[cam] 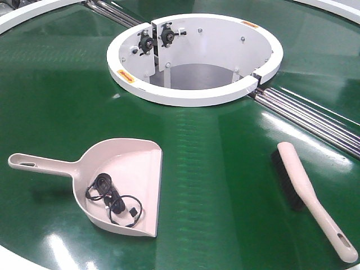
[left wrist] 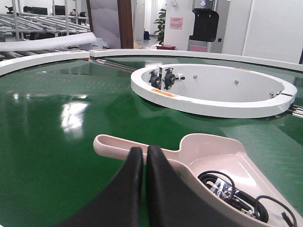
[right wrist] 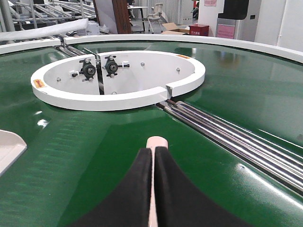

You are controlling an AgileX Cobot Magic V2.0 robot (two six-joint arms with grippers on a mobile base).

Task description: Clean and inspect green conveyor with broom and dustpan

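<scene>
The dustpan lies on the green conveyor at front left, handle pointing left, with a black coiled cable inside. At front right lies the broom, bristles facing left. Neither gripper shows in the front view. In the left wrist view my left gripper is shut with nothing held, its tips over the dustpan handle. My right gripper is shut and empty in the right wrist view; the broom tip shows just beyond it, and a pale strip of broom shows through the slit.
The white ring-shaped hub with black bearings stands behind the tools. Metal rollers run from the hub toward the right. A white rim bounds the belt at the far left. A corner of the dustpan shows at the right wrist view's left edge.
</scene>
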